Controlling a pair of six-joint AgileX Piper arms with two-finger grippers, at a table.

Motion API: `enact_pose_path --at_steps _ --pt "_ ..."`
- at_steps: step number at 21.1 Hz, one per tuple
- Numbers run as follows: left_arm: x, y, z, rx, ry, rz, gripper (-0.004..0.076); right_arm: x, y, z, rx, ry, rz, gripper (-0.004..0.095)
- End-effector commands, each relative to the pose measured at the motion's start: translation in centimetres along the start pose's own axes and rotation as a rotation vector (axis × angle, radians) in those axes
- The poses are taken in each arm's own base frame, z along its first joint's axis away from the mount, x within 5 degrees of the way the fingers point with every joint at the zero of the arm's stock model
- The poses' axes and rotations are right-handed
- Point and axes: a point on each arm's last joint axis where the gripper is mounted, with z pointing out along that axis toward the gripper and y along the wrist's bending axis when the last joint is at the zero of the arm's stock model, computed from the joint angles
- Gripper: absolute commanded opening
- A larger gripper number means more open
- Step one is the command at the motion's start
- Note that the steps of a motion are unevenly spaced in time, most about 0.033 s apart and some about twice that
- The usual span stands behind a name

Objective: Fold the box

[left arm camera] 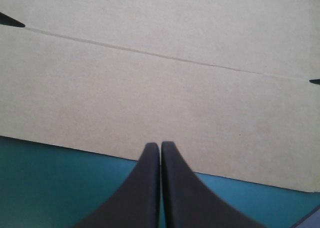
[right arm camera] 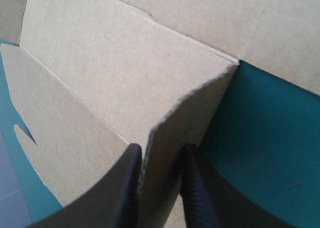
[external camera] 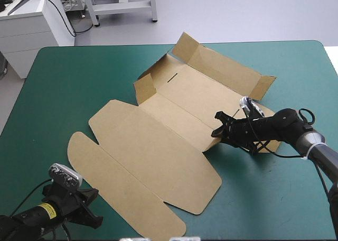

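While the table under its teal-green cover bears the whole work, the box lies across its middle as 1 cut brown sheet, mostly flat.

Largest part: the lid panel, flat, spread between the 2 claws. Its rounded tuck flap lies directly ahead of the left claw.

Next: the base, beyond the right claw, with the long far wall and 1 end flap tilted up but not tucked.

Then: the narrow wall strip between base and lid, raised at the end nearest the right claw. That claw is all but closed, its 2 black fingers closing on the strip's cut end with the board between them. The left claw is closed to a single point and holds nothing. Its tips reach the tuck flap's near edge but are held above it, not touching.

Smallest: a slot in the base, well beyond the right claw.

Progress, as a judgement: early. The far wall, 1 end flap and 1 end of the strip stand partly raised. None appears locked, no flap is tucked, and the lid is flat.

Room: bare cover lies open beside both claws, widest on the left claw's outer side. The table's near edge is close behind the left claw, so backing away looks cramped.
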Motion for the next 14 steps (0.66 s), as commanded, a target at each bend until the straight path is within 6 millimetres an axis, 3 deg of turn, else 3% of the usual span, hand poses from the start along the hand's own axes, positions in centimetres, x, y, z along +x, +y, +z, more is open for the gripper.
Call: enact_pose_path --at_steps 1,9,14 --pt "-1.3 -0.1 -0.6 0.004 -0.082 -0.016 -0.0008 -0.1 1.4 -1.0 -0.058 -0.022 -0.028 0.0004" --pt "-1.3 -0.1 -0.6 0.004 -0.082 -0.016 -0.0008 -0.5 1.4 -1.1 -0.047 -0.063 -0.056 -0.0008" --pt "-1.3 -0.1 -0.6 0.004 -0.082 -0.016 -0.0008 -1.4 2.6 -2.3 0.046 -0.062 -0.263 -0.0003"
